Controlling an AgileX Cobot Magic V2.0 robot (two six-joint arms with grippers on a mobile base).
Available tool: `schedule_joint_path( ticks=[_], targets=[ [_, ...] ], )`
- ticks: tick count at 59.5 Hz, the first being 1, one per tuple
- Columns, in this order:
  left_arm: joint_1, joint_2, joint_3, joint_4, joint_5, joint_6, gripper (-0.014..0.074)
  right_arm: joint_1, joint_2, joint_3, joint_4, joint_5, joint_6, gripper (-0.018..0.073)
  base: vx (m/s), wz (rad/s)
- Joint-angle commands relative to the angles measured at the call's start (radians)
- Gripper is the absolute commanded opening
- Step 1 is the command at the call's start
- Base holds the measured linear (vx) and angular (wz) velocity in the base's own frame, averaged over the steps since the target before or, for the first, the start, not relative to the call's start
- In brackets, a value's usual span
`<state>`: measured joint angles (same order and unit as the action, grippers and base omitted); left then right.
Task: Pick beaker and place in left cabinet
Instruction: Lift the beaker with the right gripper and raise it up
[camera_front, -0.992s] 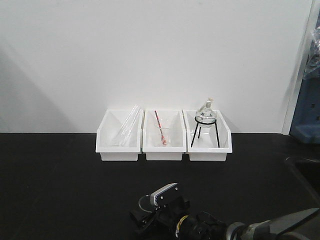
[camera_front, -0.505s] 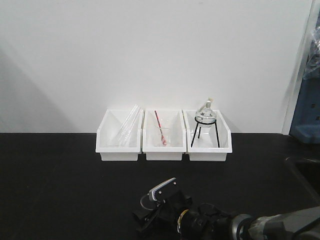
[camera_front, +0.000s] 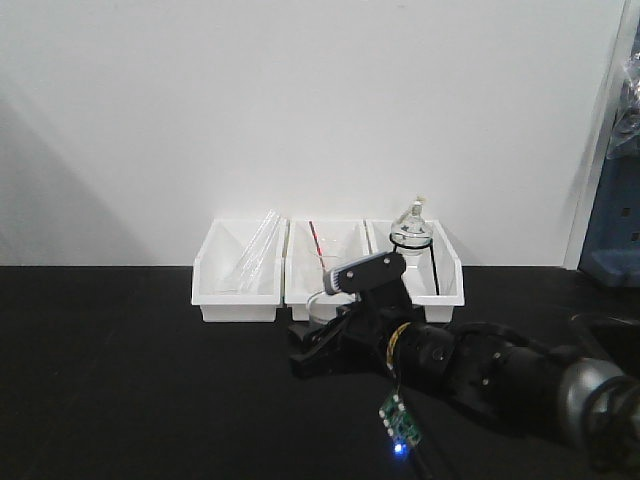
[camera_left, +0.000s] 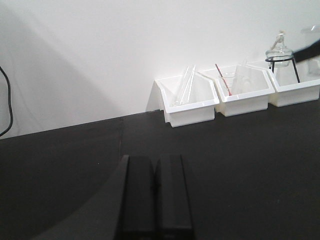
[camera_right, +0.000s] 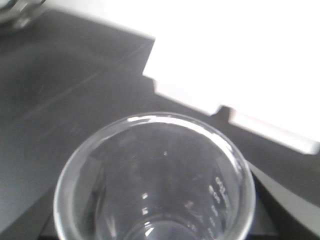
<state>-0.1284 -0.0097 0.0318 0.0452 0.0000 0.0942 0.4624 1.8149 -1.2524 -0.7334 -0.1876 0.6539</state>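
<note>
The beaker (camera_right: 155, 175) is small, clear glass with faint printed markings. It fills the lower half of the right wrist view, seen from above its rim. In the front view it (camera_front: 318, 305) sits between the fingers of my right gripper (camera_front: 335, 315), which is shut on it and holds it above the black table, just in front of the middle white bin. My left gripper (camera_left: 155, 162) is shut and empty, well above the black table, well short of the bins. The left cabinet is out of view.
Three white open-front bins stand against the wall: the left one (camera_front: 239, 285) holds glass tubes, the middle one (camera_front: 325, 255) a beaker with a red-and-white rod, the right one (camera_front: 445, 285) a flask on a black tripod (camera_front: 412, 235). A blue object (camera_front: 612, 200) stands at the far right.
My right arm has risen from the bottom edge of the front view; the gripper now stands before the middle bin with the beaker in it.
</note>
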Motion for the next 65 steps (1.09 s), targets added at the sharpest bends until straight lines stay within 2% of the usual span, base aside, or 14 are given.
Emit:
schedule_joint_path(
  ticks=[1,9,14,21,30,42,65],
  targets=[
    [-0.001,-0.019,0.016,-0.003,-0.075,-0.003,0.0001,-0.001,-0.121,-0.024,-0.003,0.008,0.035,-0.0009,0.0,0.0],
    [-0.001,-0.019,0.016,-0.003,-0.075,-0.003,0.0001,0.017,-0.215,-0.024,-0.054,0.049,0.034,-0.0008,0.0,0.0],
    [-0.001,-0.019,0.016,-0.003,-0.075,-0.003,0.0001,0.057,-0.258,-0.024,-0.103,0.12,0.034,-0.0005,0.0,0.0],
    [-0.001,-0.019,0.016,-0.003,-0.075,-0.003,0.0001,0.13,-0.302,-0.021,-0.1,0.229,0.056,-0.0002,0.0,0.0],
    [-0.001,-0.019,0.016,-0.003,-0.075,-0.003,0.0001,0.201,-0.376,0.07,-0.108,0.208,0.049,-0.0003,0.0,0.0],
    [-0.001,-0.019,0.016,-0.003,-0.075,-0.003,0.0001,0.206,-0.472,0.194,-0.11,0.135,0.052,-0.0001,0.0,0.0],
    [-0.001,-0.019,0.016,-0.003,-0.075,-0.003,0.0001,0.206,-0.484,0.208,-0.11,0.114,0.058,-0.0001,0.0,0.0]
  ],
)
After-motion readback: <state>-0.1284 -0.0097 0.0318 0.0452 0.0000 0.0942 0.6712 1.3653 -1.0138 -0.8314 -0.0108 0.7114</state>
